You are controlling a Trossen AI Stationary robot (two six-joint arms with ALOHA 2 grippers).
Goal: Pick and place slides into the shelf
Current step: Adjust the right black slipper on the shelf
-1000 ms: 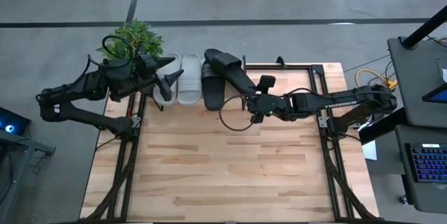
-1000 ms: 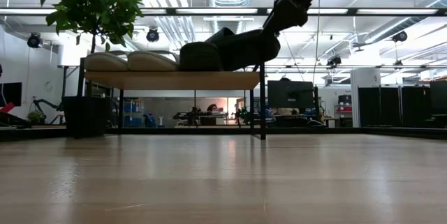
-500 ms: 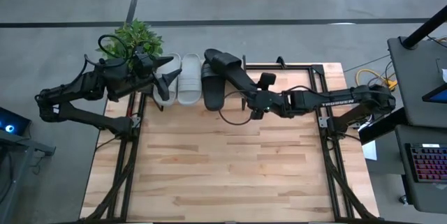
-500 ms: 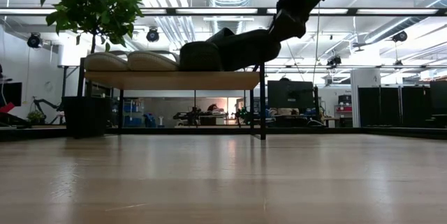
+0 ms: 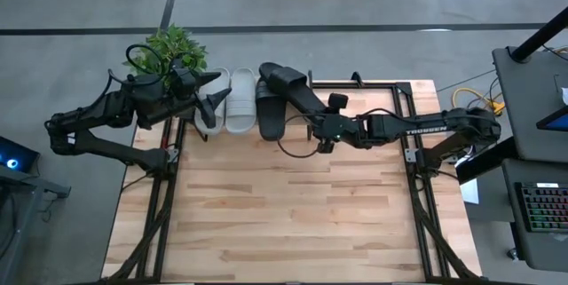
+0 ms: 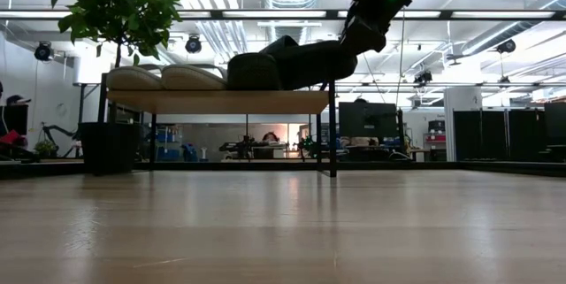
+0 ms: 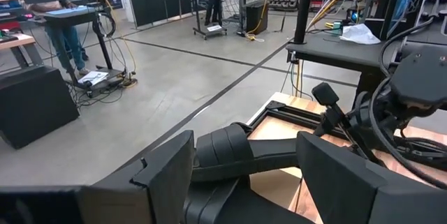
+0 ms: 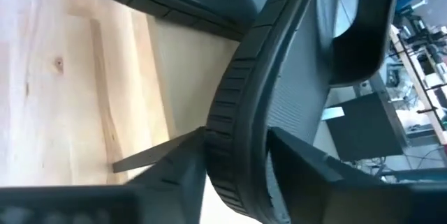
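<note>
The shelf (image 6: 221,101) stands at the table's far edge. Two light grey slides (image 5: 229,98) and a black slide (image 5: 271,112) lie side by side on it. A second black slide (image 5: 297,94) lies slantwise, its toe end on the first black slide and its heel out past the shelf's right end. My right gripper (image 5: 317,131) is closing on that heel. My left gripper (image 5: 210,100) hovers open over the shelf's left end, above the grey slides, touching nothing. My right gripper has the slanting black slide's heel end (image 8: 234,133) between its two fingers. One finger (image 8: 178,161) is at the ribbed sole edge, the other (image 8: 300,161) at the footbed. The fingers come from the table's right, slanting down. The slide's toe end (image 6: 276,47) rests on the other black slide.
A potted plant (image 5: 173,50) stands just off the shelf's left end, behind my left arm. A loose cable loop (image 5: 297,150) hangs under my right wrist. The wooden tabletop (image 5: 284,214) stretches toward the near edge. Black frame rails (image 5: 404,98) run along the table's right side.
My right gripper has edged a little toward the shelf and down at the slanting slide's heel, its wrist turning slightly. The slide and the others on the shelf have stayed where they were.
</note>
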